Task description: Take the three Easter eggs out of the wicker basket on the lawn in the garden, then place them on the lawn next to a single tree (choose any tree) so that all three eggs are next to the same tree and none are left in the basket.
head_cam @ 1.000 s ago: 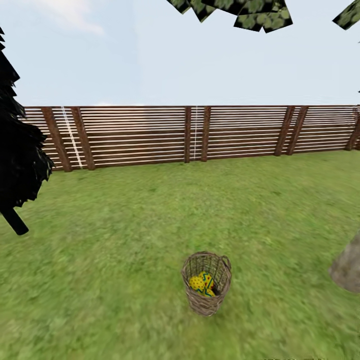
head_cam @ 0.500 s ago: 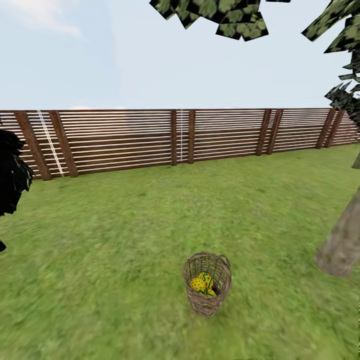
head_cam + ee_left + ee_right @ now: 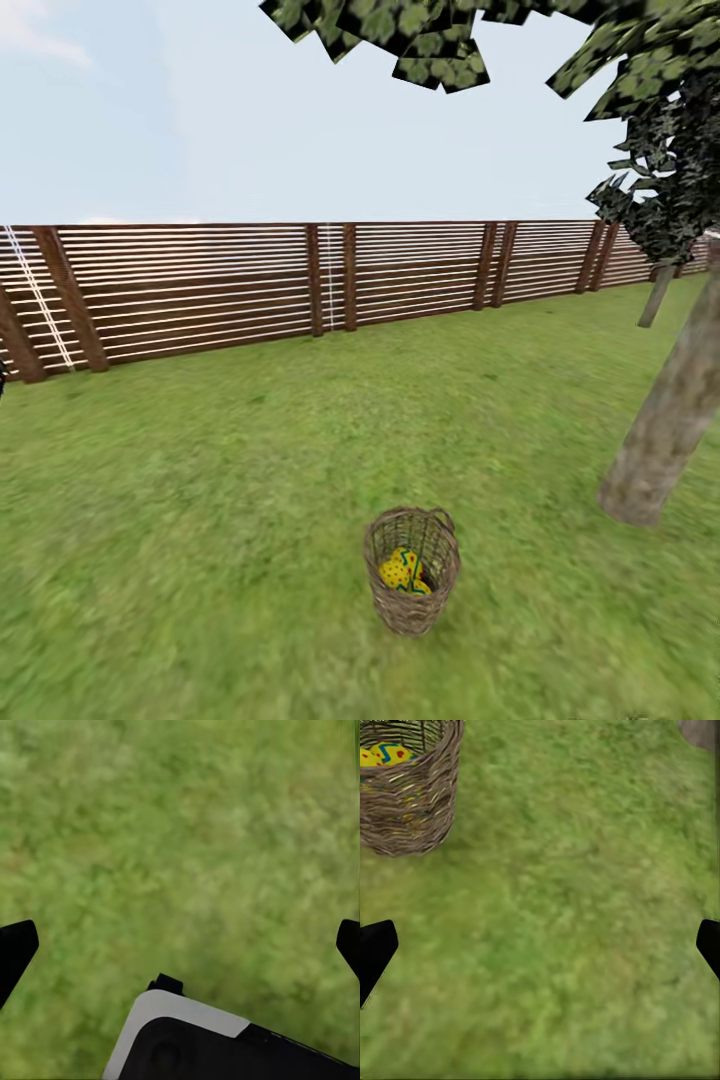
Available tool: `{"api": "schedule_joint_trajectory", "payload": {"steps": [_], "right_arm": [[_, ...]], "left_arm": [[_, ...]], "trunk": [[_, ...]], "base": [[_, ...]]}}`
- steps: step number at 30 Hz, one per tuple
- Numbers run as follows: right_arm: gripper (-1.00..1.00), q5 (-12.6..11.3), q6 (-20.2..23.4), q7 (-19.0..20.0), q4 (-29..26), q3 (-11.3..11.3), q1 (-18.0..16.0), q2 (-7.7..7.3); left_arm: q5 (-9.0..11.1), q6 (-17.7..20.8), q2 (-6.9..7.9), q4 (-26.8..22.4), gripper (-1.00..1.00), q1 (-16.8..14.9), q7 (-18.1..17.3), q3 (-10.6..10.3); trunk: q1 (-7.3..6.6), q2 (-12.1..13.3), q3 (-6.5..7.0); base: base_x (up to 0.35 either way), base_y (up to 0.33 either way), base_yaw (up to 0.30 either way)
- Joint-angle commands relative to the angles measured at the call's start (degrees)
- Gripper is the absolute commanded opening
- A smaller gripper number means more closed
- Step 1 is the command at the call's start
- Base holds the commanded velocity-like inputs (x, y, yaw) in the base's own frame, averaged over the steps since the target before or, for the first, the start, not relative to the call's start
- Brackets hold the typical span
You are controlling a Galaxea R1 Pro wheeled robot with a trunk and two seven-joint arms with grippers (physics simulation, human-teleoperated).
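The wicker basket (image 3: 412, 570) stands upright on the lawn (image 3: 200, 520), near the tree (image 3: 662, 430) and apart from its trunk. The Easter eggs (image 3: 403, 570) lie inside the basket. We judge them smooth, rigid and prone to slip, so we would grip each across its widest part. The open, see-through weave looks light and may tip. The left end effector (image 3: 180, 945) and right end effector (image 3: 540, 945) both stand spread wide and empty over grass.

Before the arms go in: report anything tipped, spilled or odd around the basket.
Nothing stands out. The basket stands upright on the lawn with the eggs inside it, none on the grass. The tree stands to its right, apart from it.
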Motion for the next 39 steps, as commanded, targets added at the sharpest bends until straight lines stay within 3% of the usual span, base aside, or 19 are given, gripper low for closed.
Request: {"api": "schedule_joint_trajectory", "payload": {"steps": [1,29,34,39], "right_arm": [[1.0,-0.3,-0.2,0.1,0.1,0.0,-0.1,0.02],[1.0,-0.3,-0.2,0.1,0.1,0.1,-0.1,0.09],[1.0,-0.2,-0.2,0.1,0.1,0.1,-0.1,0.09],[1.0,-0.1,-0.2,0.1,0.4,1.3,-0.1,0.09]], "left_arm": [[0.5,-0.2,0.02,0.0,1.0,0.0,0.0,-0.1],[0.5,-0.2,0.02,0.1,1.0,0.0,0.0,-0.1],[0.5,-1.6,-0.04,0.1,1.0,0.0,0.0,-0.1],[0.4,-2.0,-0.07,0.1,1.0,0.0,0.0,-0.1]], "trunk": [[0.06,-0.1,-0.12],[0.06,-0.1,-0.12],[0.06,-0.1,-0.12],[0.06,-0.1,-0.12]], "base": [[0.222,0.28,-0.285],[0.208,0.286,-0.286],[0.144,0.314,-0.286],[0.144,0.315,-0.286]]}}
